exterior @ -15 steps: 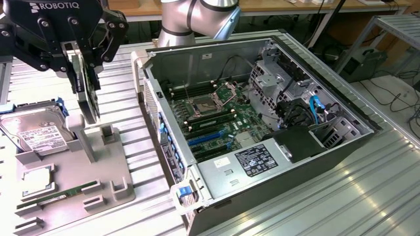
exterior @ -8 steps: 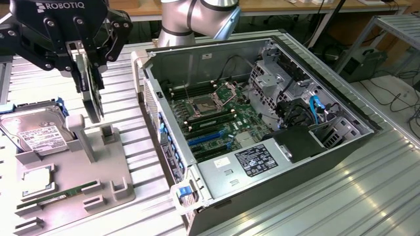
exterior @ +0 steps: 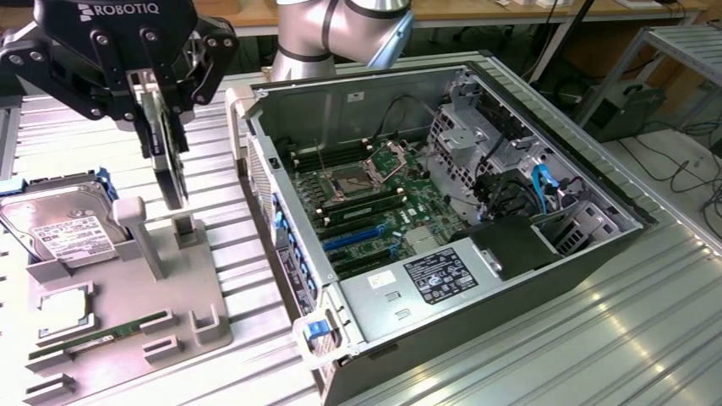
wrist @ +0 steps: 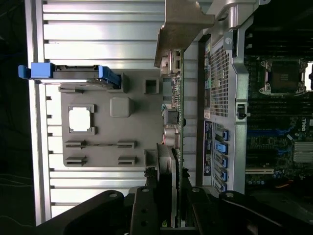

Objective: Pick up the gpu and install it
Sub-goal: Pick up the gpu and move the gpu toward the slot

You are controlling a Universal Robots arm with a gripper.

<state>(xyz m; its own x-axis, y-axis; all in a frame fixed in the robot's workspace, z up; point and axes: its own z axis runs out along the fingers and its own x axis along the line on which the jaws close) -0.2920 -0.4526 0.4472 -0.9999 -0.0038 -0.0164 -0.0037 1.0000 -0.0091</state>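
The jaws pinch the gpu (exterior: pixel 172 169) by its upper end, one finger (exterior: pixel 144 106) pressed flat against each face. The card hangs straight down on edge (thin side toward the exterior camera), at the exterior view's left. Its lower end is in the air, well clear of the grey tray (exterior: pixel 124 279). In the wrist view the gpu (wrist: pixel 172 115) runs along the tray's (wrist: pixel 105 147) edge nearest the case (wrist: pixel 220 73), with its silvery bracket (wrist: pixel 181 24) at the far end.

The tray lies on the ribbed metal counter (exterior: pixel 587 338). On it stand a hard drive (exterior: pixel 57 224), leaning in its cradle, and a RAM stick (exterior: pixel 113 330) on its long edge. Just beside the tray, toward the exterior view's right, the case (exterior: pixel 485 338) lies open on its side, its motherboard (exterior: pixel 373 203) facing up.
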